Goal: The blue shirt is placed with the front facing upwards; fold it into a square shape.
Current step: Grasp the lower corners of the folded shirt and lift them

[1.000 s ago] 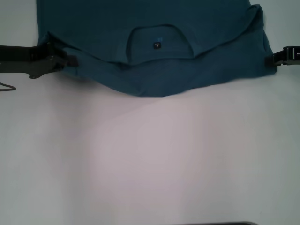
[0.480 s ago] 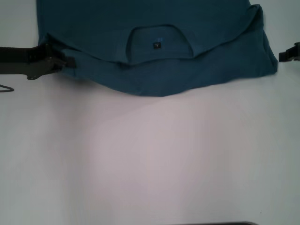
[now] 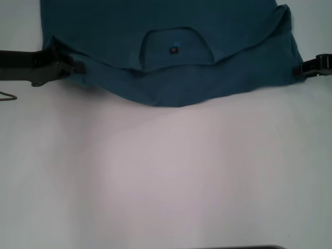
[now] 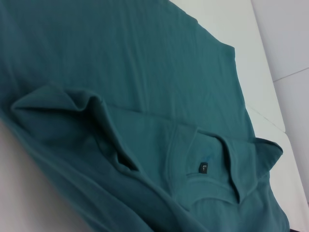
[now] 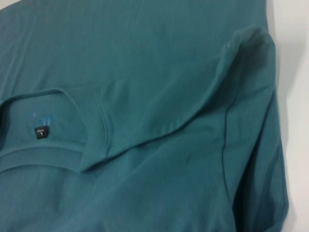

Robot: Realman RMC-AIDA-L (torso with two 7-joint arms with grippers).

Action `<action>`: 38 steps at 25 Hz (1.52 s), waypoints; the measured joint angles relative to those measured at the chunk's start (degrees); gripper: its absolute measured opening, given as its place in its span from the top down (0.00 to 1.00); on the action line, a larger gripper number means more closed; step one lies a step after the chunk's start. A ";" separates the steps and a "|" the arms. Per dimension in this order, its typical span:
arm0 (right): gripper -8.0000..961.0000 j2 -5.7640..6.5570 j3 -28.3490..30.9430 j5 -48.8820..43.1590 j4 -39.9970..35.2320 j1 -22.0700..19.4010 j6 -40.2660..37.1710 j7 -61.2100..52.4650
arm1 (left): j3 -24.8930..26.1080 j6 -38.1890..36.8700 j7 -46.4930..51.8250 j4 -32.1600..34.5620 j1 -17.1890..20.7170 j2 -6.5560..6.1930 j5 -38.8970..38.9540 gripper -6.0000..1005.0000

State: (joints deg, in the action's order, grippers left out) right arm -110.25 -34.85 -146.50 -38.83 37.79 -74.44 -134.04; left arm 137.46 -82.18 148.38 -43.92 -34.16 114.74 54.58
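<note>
Left gripper [image 3: 78, 67] and right gripper [image 3: 298, 70] touch the blue shirt [image 3: 171, 46] at opposite edges.

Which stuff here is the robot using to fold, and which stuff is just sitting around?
For the job:
- blue shirt
- left gripper, at the shirt's left edge
- right gripper, at the shirt's right edge

Just there:
- white table
- thin dark wire at the table's left edge

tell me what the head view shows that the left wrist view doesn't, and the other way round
Only the head view shows both grippers: the left gripper at the blue shirt's left edge, the right gripper at its right edge, plus the bare table in front. Only the left wrist view shows the bunched sleeve fold up close. Both show the collar and its black neck label.
</note>
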 joint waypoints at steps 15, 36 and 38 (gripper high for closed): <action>0.15 -1.95 -0.43 0.05 0.24 0.43 2.99 1.31 | 0.00 0.32 -0.03 0.11 0.33 0.04 0.00 0.98; 0.07 -3.39 -2.02 1.59 3.46 2.16 6.29 2.79 | 0.00 1.14 -0.02 0.33 0.33 0.04 0.00 0.98; 0.07 -3.26 -2.25 1.54 3.40 2.17 6.29 2.30 | 0.04 1.15 -0.02 0.33 0.36 0.04 0.00 0.98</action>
State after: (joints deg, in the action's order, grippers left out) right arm -113.51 -37.10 -144.96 -35.44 39.96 -68.15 -131.73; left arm 137.50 -81.03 148.36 -43.59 -33.80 114.79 54.58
